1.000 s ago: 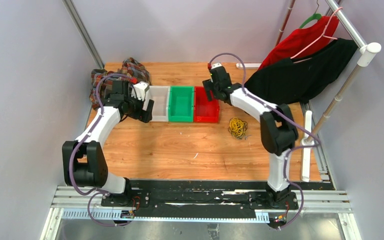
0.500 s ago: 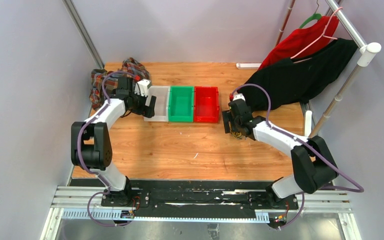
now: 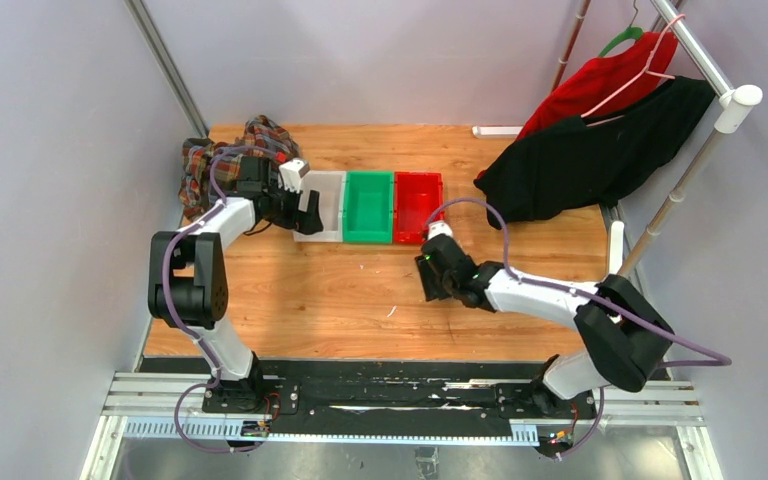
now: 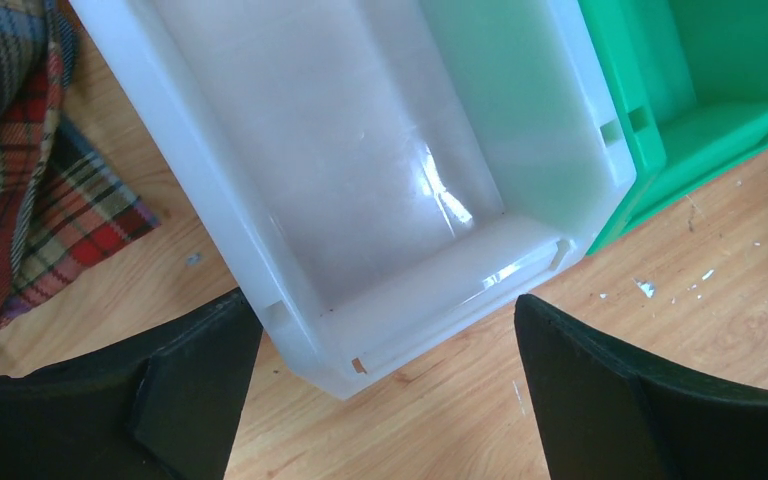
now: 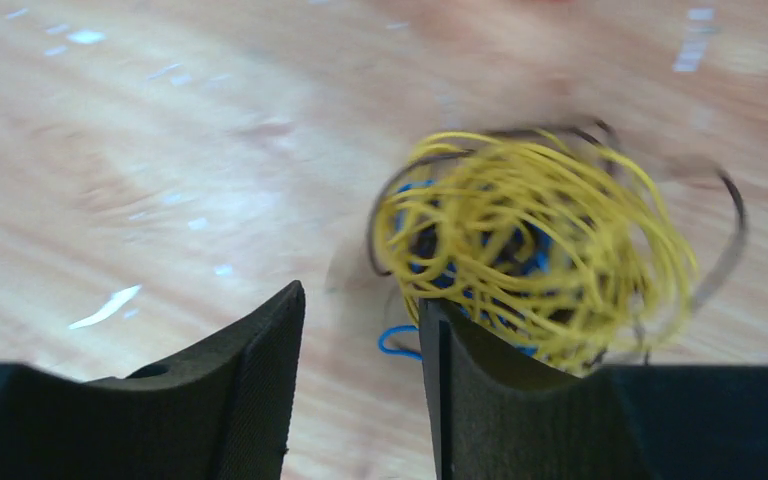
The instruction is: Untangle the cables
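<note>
The cables (image 5: 535, 250) are one tangled bunch of yellow, blue and black wire loops, blurred in the right wrist view. The bunch lies against the outer side of one right finger (image 5: 480, 400), and nothing sits between the jaws. My right gripper (image 5: 360, 300) is narrowly open, low over the wood. In the top view it (image 3: 428, 280) is in front of the red bin and hides the bunch. My left gripper (image 4: 380, 330) is wide open around the near corner of the white bin (image 4: 195, 180); it also shows in the top view (image 3: 307, 215).
The white bin (image 3: 323, 180), green bin (image 3: 365, 177) and red bin (image 3: 420, 178) stand in a row mid-table. A plaid cloth (image 3: 200, 165) lies at the back left. Red and black garments (image 3: 590, 150) hang from a rack on the right.
My right gripper swung from the red bin to the yellow bunch, then leftward and nearer; the bunch is gone from its old spot. The left gripper shifted right, and the bins moved slightly right.
</note>
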Controlling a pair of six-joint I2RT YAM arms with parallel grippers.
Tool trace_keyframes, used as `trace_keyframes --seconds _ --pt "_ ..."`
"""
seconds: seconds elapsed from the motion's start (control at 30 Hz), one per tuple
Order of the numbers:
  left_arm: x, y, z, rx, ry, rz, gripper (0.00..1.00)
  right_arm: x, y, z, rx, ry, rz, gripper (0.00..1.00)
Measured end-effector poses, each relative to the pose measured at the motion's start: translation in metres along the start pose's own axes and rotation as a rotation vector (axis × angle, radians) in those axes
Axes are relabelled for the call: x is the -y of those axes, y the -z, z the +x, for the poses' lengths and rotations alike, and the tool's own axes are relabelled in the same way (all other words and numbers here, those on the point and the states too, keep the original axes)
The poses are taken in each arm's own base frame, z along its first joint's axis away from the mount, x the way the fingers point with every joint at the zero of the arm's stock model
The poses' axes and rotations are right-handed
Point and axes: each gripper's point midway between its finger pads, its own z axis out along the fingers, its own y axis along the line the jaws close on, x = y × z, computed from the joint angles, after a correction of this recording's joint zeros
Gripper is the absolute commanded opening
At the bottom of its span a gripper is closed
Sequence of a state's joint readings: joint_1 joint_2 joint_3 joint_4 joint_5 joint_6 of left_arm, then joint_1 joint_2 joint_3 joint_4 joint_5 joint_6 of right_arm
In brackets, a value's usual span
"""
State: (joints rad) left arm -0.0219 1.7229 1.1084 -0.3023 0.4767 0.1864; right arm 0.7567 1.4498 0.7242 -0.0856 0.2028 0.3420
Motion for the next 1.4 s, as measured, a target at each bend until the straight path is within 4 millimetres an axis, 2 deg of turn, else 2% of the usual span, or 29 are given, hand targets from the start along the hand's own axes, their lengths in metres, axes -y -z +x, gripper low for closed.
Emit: trace_keyframes --seconds 0.13,0.27,0.33,0.4,0.47,0.53,0.6,0.73,0.83,0.9,1.0,1.13,1.27,1.37,1.4 --pt "0.007 -0.003 0.0 0.005 -0.012 0.024 0.96 -0.052 0.005 0.013 0.0 0.061 -0.099 0.33" --pt "0.019 -0.008 -0.002 0.006 -0.027 0.048 0.96 -0.094 0.008 0.022 -0.016 0.128 -0.165 0.33" --pt "0.025 -0.009 -0.004 0.01 -0.031 0.062 0.96 -0.113 0.011 0.019 -0.007 0.148 -0.195 0.38" --pt "0.03 -0.011 -0.005 0.013 -0.032 0.074 1.0 -0.128 0.016 0.012 0.007 0.157 -0.229 0.48" --pt "0.032 -0.011 -0.004 0.01 -0.033 0.082 0.98 -0.136 0.021 0.006 0.016 0.154 -0.253 0.58" --pt "0.033 -0.01 -0.003 0.0 -0.032 0.083 0.98 -0.138 0.027 0.0 0.024 0.153 -0.262 0.63" --pt "0.034 -0.005 -0.001 -0.022 -0.036 0.083 0.98 -0.135 0.039 -0.008 0.04 0.149 -0.272 0.64" --pt "0.042 0.021 -0.001 -0.059 -0.08 0.079 0.98 -0.123 0.068 -0.038 0.11 0.1 -0.3 0.55" --pt "0.051 0.047 -0.007 -0.057 -0.125 0.08 0.98 -0.101 0.074 -0.059 0.155 0.048 -0.276 0.49" --pt "0.06 0.063 -0.01 -0.045 -0.148 0.093 0.98 -0.083 0.067 -0.062 0.153 0.017 -0.246 0.46" --pt "0.08 0.079 -0.008 -0.031 -0.18 0.13 0.98 -0.064 0.052 -0.052 0.111 0.003 -0.207 0.43" --pt "0.118 0.079 0.007 -0.07 -0.227 0.22 0.98 -0.049 0.026 -0.028 0.012 -0.004 -0.182 0.38" --pt "0.142 0.071 0.028 -0.137 -0.24 0.294 0.98 -0.053 0.016 -0.023 -0.019 -0.014 -0.215 0.27" --pt "0.151 0.066 0.036 -0.173 -0.239 0.324 1.0 -0.062 0.016 -0.027 -0.006 -0.019 -0.262 0.03" --pt "0.153 0.064 0.038 -0.181 -0.238 0.334 0.99 -0.065 0.015 -0.029 -0.001 -0.021 -0.275 0.01"
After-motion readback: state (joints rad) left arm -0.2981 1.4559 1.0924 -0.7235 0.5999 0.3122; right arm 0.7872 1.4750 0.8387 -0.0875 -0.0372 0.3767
